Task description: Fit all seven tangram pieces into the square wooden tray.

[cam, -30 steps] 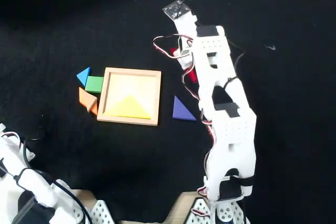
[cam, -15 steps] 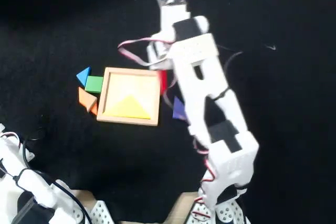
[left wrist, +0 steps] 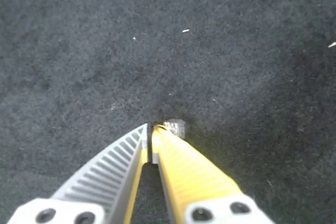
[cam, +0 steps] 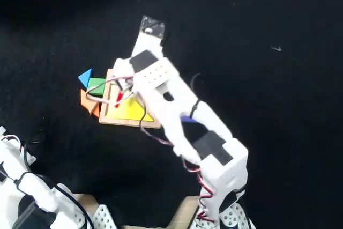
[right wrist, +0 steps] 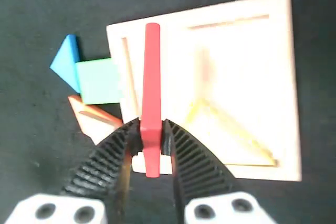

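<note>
large triangle (cam: 127, 110) in tray (cam: 124, 123) | square piece (cam: 96, 86), small triangle (cam: 84, 78) — left of tray | flat piece (right wrist: 151, 77) over tray

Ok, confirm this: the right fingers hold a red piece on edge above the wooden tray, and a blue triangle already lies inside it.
One error: a yellow triangle, not a blue one, lies inside the tray, as the high view shows. The blue triangle lies outside, beside the green square. The right fingers do hold the red piece on edge above the tray.
</note>
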Controlling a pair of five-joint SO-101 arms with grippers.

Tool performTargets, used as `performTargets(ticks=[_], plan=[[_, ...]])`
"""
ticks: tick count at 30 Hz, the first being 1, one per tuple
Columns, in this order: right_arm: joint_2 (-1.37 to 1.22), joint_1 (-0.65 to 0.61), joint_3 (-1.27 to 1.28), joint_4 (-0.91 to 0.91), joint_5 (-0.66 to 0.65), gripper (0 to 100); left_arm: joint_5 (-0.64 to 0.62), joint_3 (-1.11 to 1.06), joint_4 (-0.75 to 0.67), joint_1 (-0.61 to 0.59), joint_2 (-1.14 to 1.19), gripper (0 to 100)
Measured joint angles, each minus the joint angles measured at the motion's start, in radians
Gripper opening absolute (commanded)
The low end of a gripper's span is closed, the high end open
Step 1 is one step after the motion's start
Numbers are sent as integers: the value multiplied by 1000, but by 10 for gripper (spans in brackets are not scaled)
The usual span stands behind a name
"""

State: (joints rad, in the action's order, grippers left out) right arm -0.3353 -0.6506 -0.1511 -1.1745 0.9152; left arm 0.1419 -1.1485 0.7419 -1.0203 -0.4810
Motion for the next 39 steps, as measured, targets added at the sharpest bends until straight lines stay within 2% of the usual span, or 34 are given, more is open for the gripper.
performTargets(ticks=[4, 8, 15, 27, 34, 39], plan=[[0, -29, 61, 118, 34, 11, 0, 0, 0, 0, 0, 30], [0, -29, 69, 157, 37, 11, 0, 0, 0, 0, 0, 30], [-72, -29, 64, 167, -35, 11, 0, 0, 0, 0, 0, 30], [-192, -37, -81, 95, -48, 19, 0, 0, 0, 0, 0, 30], [-198, -57, -81, 71, -54, 207, 0, 0, 0, 0, 0, 30], [-198, -58, -81, 54, -84, 211, 0, 0, 0, 0, 0, 30]])
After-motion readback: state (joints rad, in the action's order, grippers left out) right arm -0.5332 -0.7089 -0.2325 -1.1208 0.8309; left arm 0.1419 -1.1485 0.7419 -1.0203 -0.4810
